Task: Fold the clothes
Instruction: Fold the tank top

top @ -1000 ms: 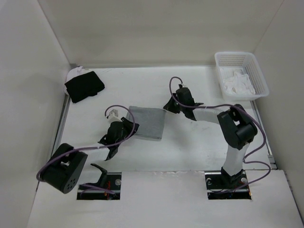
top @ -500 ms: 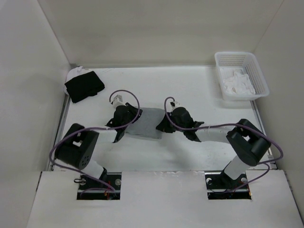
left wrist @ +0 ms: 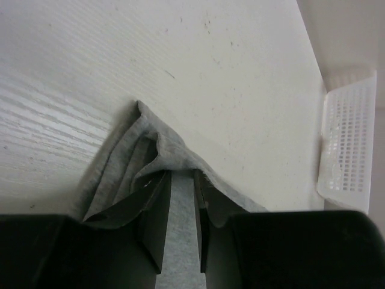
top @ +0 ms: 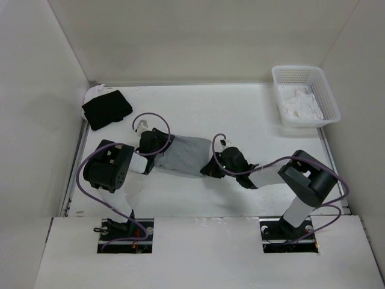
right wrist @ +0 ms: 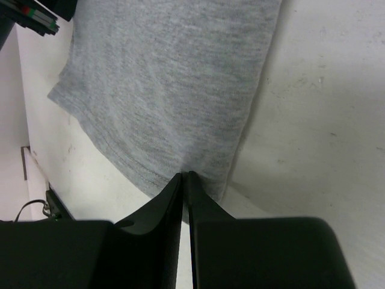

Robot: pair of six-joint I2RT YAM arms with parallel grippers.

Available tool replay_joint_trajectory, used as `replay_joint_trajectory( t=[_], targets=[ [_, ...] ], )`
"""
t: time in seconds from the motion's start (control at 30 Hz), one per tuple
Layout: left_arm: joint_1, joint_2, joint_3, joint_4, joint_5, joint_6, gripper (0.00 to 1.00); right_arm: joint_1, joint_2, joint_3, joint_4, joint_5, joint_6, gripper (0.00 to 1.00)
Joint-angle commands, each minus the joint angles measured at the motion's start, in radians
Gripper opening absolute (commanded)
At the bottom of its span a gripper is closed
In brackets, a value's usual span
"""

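- Mid-counter, the grey top (top: pixel 183 155) lies flat in a folded, roughly rectangular bundle between the two arms, nearer the left side of the counter (top: pixel 240 114) than the right.
- Left hand (top: pixel 159 144) sits at the top's left edge. In the left wrist view its fingers are part open, with a strip of grey knit showing between them, and loose layers of the cloth bunch and fan out just past the tips.
- Right hand (top: pixel 213 166) sits at the top's right, near corner. In the right wrist view its fingers are pressed almost together, pinching the hem at that corner, while the rest of the cloth spreads smooth and flat beyond them.
- Both arms reach low over the counter, with purple cables looping above them.
- A black cloth (top: pixel 107 108) lies at the far left corner, well apart from the top.
- A white basket (top: pixel 305 72) stands at the far right corner with a crumpled white cloth (top: pixel 302 103) inside it.
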Motion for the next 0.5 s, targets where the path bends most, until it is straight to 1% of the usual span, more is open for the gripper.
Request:
replay_joint_trajectory(
  t=[0.0,0.07,0.23,0.27,0.37,0.47],
  targets=[
    [0.03,-0.056,-0.004,0.083,-0.002,0.0,0.23,0.007,-0.042,-0.039,-0.009,0.016,-0.002,0.12],
    [0.036,-0.102,-0.024,0.083,-0.005,0.008,0.26,0.007,-0.103,-0.046,-0.023,0.025,-0.01,0.15],
    [0.027,-0.267,-0.108,0.053,-0.035,0.06,0.34,0.007,-0.252,-0.001,-0.08,0.026,-0.063,0.4],
    [0.024,-0.293,-0.122,0.039,-0.045,0.073,0.35,0.004,-0.272,0.008,-0.086,0.026,-0.075,0.43],
    [0.004,-0.433,-0.192,-0.068,-0.097,0.15,0.42,-0.023,-0.367,0.023,-0.086,0.042,-0.131,0.51],
    [-0.006,-0.598,-0.249,-0.227,-0.175,0.21,0.47,-0.054,-0.444,0.007,-0.074,0.109,-0.181,0.6]
  ],
)
